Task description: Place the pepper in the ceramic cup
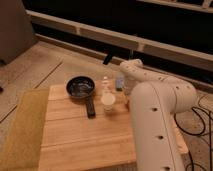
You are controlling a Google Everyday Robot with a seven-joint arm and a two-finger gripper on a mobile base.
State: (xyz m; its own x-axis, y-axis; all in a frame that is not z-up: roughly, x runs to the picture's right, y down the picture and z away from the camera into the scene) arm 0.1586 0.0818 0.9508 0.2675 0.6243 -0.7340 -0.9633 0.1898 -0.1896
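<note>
Camera view: the white arm (155, 110) covers the bench's (75, 135) right edge. The gripper is hidden behind it, so I cannot tell if it is open or closed. The pepper cannot be made out. The ceramic cup (108, 104) stands mid-bench beside the black pan (81, 87).

You've got a black pan (80, 87), a cream-white cup (108, 104) and a blue-grey block (120, 82) on a light tan wooden table (85, 137) with plank lines — mustard-olive mat (22, 130) at its left. The floor (45, 67) is speckled beige. Your arm (155, 110) is plain white — the gripper is hidden behind it, right of the cup.
</note>
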